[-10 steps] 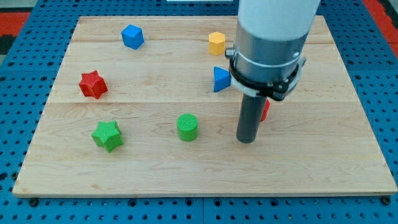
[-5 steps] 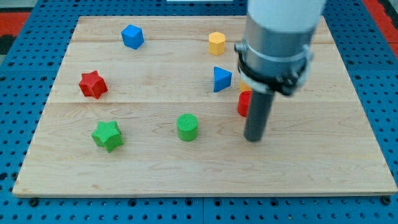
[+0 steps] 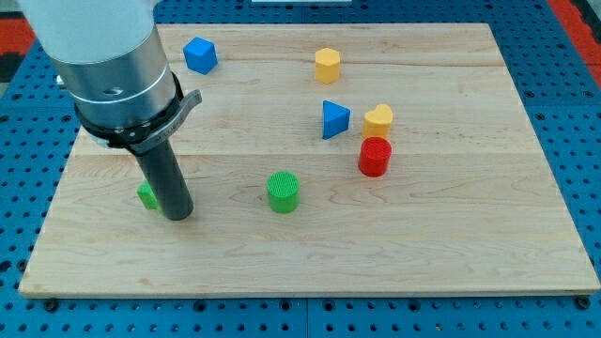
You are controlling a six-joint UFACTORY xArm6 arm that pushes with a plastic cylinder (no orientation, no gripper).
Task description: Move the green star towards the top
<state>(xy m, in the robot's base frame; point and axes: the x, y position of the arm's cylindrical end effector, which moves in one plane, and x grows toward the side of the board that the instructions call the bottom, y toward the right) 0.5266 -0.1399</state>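
Note:
The green star (image 3: 146,195) lies near the board's lower left; only its left edge shows behind my rod. My tip (image 3: 177,213) rests on the board right at the star's lower right side, touching or nearly touching it. The arm's wide body covers the board's upper left, hiding the red star.
A green cylinder (image 3: 283,192) stands right of my tip. A blue cube (image 3: 199,55) is at the top left. A yellow hexagon block (image 3: 327,65), a blue triangle (image 3: 334,119), a yellow heart (image 3: 378,119) and a red cylinder (image 3: 375,157) sit right of centre.
The arm has swung from the board's right of centre far to the left. My tip now stands by the green star. The blocks have not moved.

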